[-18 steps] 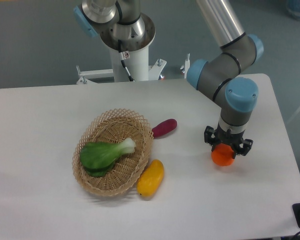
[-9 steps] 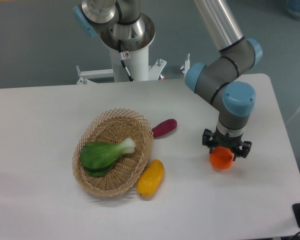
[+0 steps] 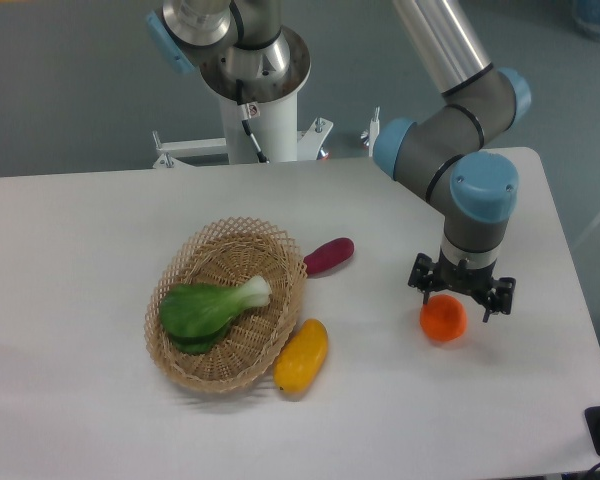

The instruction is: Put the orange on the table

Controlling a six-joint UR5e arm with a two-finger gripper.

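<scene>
The orange [image 3: 443,319] lies on the white table [image 3: 70,250] at the right side, right of the basket. My gripper [image 3: 462,296] hangs just above it and slightly to its right, pointing straight down. Its fingers [image 3: 421,277] are spread wide, clear of the fruit, with nothing between them. The orange rests on the tabletop by itself.
A woven wicker basket [image 3: 276,252] holding a green leafy vegetable [image 3: 208,307] stands left of centre. A yellow elongated fruit [image 3: 302,355] lies against its lower right rim. A purple oblong vegetable [image 3: 328,255] lies by its upper right rim. The table's right edge is near the orange.
The gripper, shut on the orange before, has opened its fingers and let it go. The orange now sits on the table and the gripper has shifted slightly up and right.
</scene>
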